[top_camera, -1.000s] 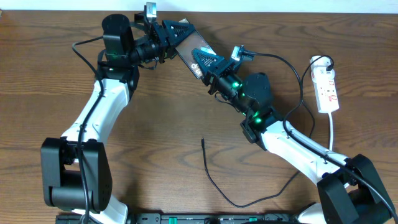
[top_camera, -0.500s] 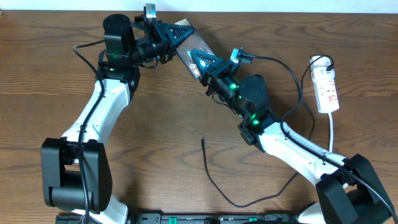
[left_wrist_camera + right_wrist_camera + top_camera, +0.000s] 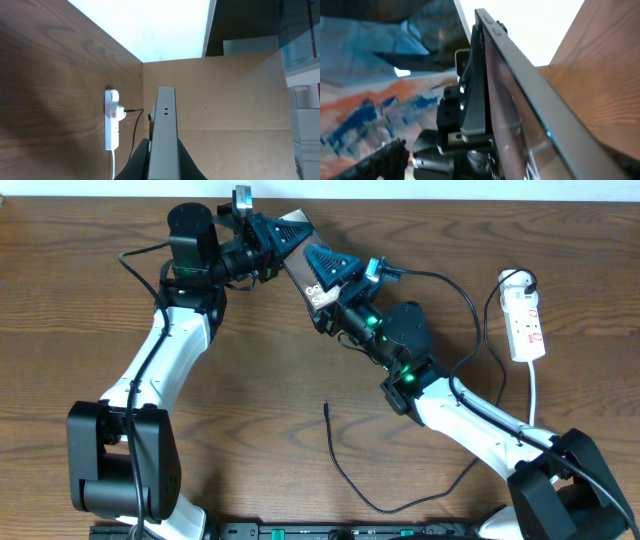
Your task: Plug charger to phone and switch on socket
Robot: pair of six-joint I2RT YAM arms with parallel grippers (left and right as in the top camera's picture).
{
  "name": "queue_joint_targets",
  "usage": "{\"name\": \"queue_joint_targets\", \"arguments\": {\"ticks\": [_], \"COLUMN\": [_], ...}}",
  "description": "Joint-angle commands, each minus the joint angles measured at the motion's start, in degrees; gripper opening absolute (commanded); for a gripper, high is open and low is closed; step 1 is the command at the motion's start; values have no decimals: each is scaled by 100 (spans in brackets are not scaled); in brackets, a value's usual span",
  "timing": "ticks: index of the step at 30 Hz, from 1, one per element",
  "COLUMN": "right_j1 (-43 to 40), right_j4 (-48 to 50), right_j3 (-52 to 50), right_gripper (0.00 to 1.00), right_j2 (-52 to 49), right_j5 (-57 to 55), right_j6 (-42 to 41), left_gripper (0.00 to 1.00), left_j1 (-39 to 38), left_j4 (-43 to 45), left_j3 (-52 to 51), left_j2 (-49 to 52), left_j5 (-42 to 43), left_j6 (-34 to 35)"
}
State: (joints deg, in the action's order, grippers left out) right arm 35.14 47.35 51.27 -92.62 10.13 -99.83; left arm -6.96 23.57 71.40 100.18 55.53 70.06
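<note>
The phone is held off the table at the back, tilted, with white lettering showing near its lower end. My left gripper is shut on its upper end. In the left wrist view the phone stands edge-on between the two black fingers. My right gripper is open, one jaw on each side of the phone's lower end. The phone's edge fills the right wrist view. The charger cable lies on the table with its tip pointing away from me. The white socket lies at the far right.
The charger's thin cable loops from its tip down to the front edge and back right under the right arm. A thicker black cable arcs from the right wrist. The socket and its white cord also show in the left wrist view.
My right gripper's jaws have spread apart and let go of the phone, and that wrist has barely moved. The left gripper has shut on the phone's upper end.
</note>
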Motion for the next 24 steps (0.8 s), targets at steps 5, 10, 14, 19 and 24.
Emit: {"name": "queue_joint_targets", "arguments": {"ticks": [5,10,14,19,24], "right_j1": [4,-33,-33,-70,-221], "right_j4": [2,0,0,2,4], "right_j3": [70,70,70,70,70], "right_gripper": [99,99,99,99,99], "right_j2": [57,57,57,57,57], "right_j5": [-15,-9,-9,103,706], "right_j6": [46,240,844,1816,3161], "left_gripper": [7,7,7,7,7], "left_j1": [275,721,1246,1932,2448], "left_j4": [57,61,59,61,350], "left_j3": [131,131,131,131,133], "left_j2": [-92,-92,-92,-92,-92], "left_j5": [76,240,671,1462,2476], "left_j6": [-79,-76,-74,-76,-122]}}
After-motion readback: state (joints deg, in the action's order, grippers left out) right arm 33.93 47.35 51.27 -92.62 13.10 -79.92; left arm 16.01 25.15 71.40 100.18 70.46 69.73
